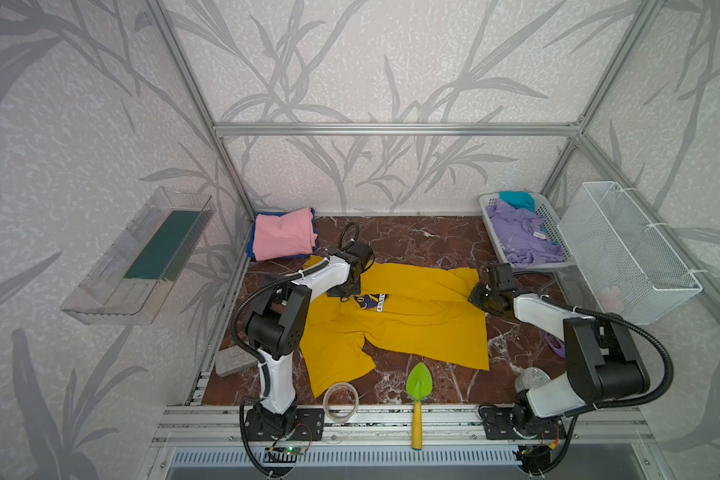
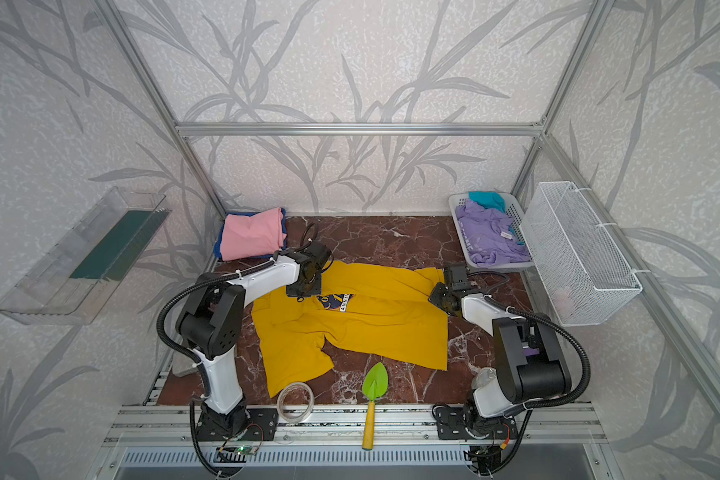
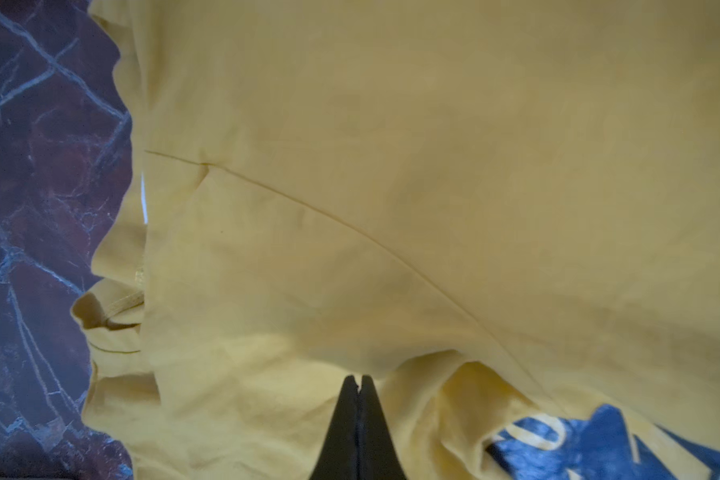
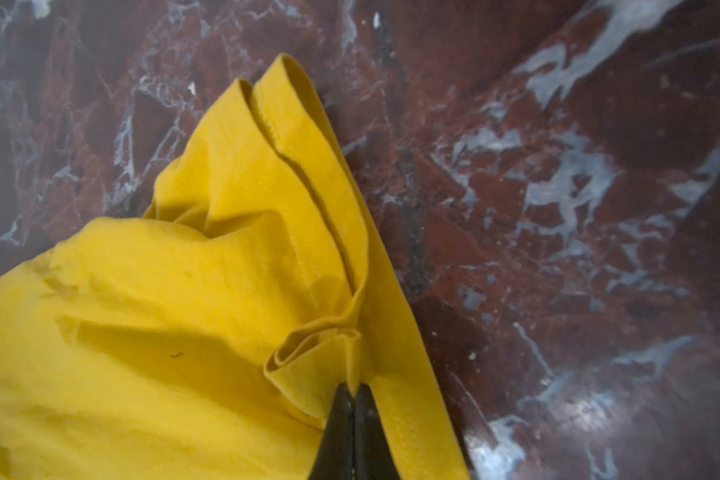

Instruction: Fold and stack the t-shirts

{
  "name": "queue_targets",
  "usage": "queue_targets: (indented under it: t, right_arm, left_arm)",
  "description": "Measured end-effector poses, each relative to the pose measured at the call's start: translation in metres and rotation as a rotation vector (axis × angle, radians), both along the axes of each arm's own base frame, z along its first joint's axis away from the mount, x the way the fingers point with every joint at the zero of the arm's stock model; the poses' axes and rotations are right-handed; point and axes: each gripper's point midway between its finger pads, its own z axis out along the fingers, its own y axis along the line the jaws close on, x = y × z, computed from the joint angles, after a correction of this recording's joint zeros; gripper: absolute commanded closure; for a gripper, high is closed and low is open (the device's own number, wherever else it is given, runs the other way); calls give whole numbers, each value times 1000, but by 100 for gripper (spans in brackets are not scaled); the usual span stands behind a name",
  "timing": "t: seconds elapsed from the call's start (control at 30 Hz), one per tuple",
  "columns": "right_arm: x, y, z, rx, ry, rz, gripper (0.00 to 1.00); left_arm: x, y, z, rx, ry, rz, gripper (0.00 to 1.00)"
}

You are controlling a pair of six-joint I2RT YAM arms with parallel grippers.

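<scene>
A mustard-yellow t-shirt with a dark blue print lies spread on the marble table, its far part folded over the print. My left gripper is shut on the yellow cloth beside the print. My right gripper is shut on a bunched fold at the shirt's hem, at its right edge. A folded pink t-shirt rests on a blue one at the back left. Lavender and teal t-shirts lie in the white basket.
A green trowel and a tape roll lie at the front edge. A grey block sits front left; a clear cup and a purple item sit by the right arm. A wire basket and a clear tray hang on the side walls.
</scene>
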Motion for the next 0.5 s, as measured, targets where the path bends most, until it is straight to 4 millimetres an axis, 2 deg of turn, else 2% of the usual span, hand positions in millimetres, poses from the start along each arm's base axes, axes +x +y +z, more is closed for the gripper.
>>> queue_targets:
  t: [0.03,0.07,0.13,0.23,0.3,0.37,0.4,0.47,0.5]
  right_arm:
    - [-4,-1,-3,-3,9,-6,61]
    - [-8,-3,-6,-6,19,-10,52]
    - [-11,-3,-5,-3,17,-10,48]
    - [-14,-5,7,-9,0,-12,48]
    - [-16,-8,20,-27,-18,-16,57]
    - [-13,-13,42,-55,-60,-21,81]
    - [-9,-15,53,-65,-88,-22,87]
    - [1,-15,75,-74,-145,-20,96]
    - [6,-13,83,-74,-164,-12,97]
  left_arm:
    - [-1,1,-1,4,2,3,100]
    - [-1,2,-1,7,3,6,100]
    - [-2,5,-1,16,2,14,98]
    - [-2,11,0,37,-2,33,76]
    - [-3,17,1,49,-1,52,71]
    - [0,22,5,60,-8,73,69]
    - [1,23,7,62,-12,78,69]
    - [8,23,15,59,-33,88,69]
    - [11,23,18,55,-44,92,70]
